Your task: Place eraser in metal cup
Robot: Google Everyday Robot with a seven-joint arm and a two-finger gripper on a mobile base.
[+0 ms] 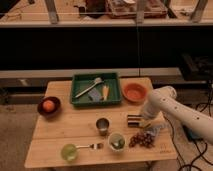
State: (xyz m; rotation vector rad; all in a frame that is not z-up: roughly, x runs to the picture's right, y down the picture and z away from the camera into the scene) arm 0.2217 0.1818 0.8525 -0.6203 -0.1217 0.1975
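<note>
Reaching in from the right, the robot's white arm [172,110] bent down over the right part of the wooden counter [60,130]. Its gripper [142,120] sat low, just above the wood and right at the eraser [133,120]. From where I stood I could not tell whether the gripper was spread, pressed together or pinching the eraser.

The eraser rested on the counter as a dark block with a paler band. Its right end met the gripper and its left end pointed toward the metal cup [103,125]. The metal cup stood upright near the counter's middle, left of the eraser and apart from it, with bare wood between them; its inside looked dark.

Behind the metal cup lay the green tray [77,101], with utensils [90,89] lying slantwise in it. The orange bowl [134,92] stood just right of the tray, behind the eraser. At the counter's left end, the dark bowl [41,111] held an orange fruit [48,105].

Toward the front edge, the white cup [117,141] with green contents stood near the metal cup, and the green cup [69,151] stood further left. A fork [93,146] lay between these two cups. The brown cluster [142,139] lay in front of the eraser and the arm
</note>
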